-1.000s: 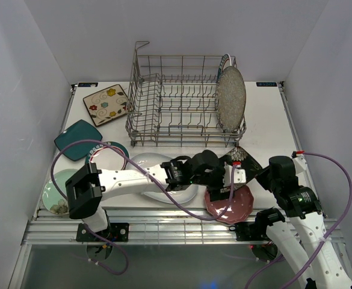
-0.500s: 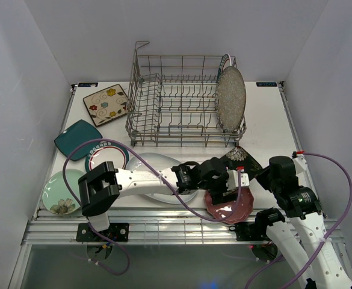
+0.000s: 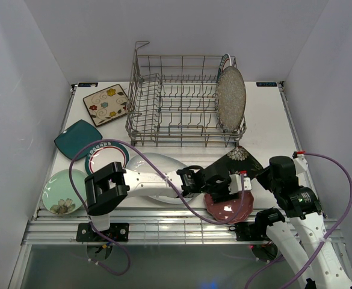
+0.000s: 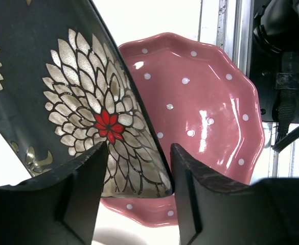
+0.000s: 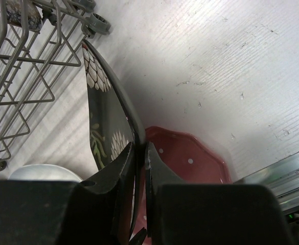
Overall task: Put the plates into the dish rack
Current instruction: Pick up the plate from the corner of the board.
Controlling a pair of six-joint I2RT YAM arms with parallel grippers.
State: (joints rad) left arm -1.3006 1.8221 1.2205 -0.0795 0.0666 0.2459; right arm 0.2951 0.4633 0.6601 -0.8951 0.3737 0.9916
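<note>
My right gripper (image 5: 140,153) is shut on the rim of the black floral square plate (image 5: 102,109) and holds it tilted on edge, its lower part over the pink dotted scalloped plate (image 5: 190,155). My left gripper (image 4: 139,176) is open, and its fingers straddle the lower corner of the black plate (image 4: 62,87) above the pink plate (image 4: 200,107). In the top view the black plate (image 3: 238,159) leans between the left gripper (image 3: 234,184) and the right gripper (image 3: 257,173). The dish rack (image 3: 176,105) holds a speckled grey round plate (image 3: 231,98) upright at its right end.
A white oval plate (image 3: 153,171) lies under the left arm. A teal-rimmed round plate (image 3: 107,156), a pale green plate (image 3: 60,191), a teal square plate (image 3: 77,138) and a cream floral square plate (image 3: 106,103) lie on the left. The table's metal rail (image 3: 163,229) runs along the front.
My left arm has moved down, bringing its open fingers around the black plate's lower corner over the pink plate. The right gripper keeps its hold.
</note>
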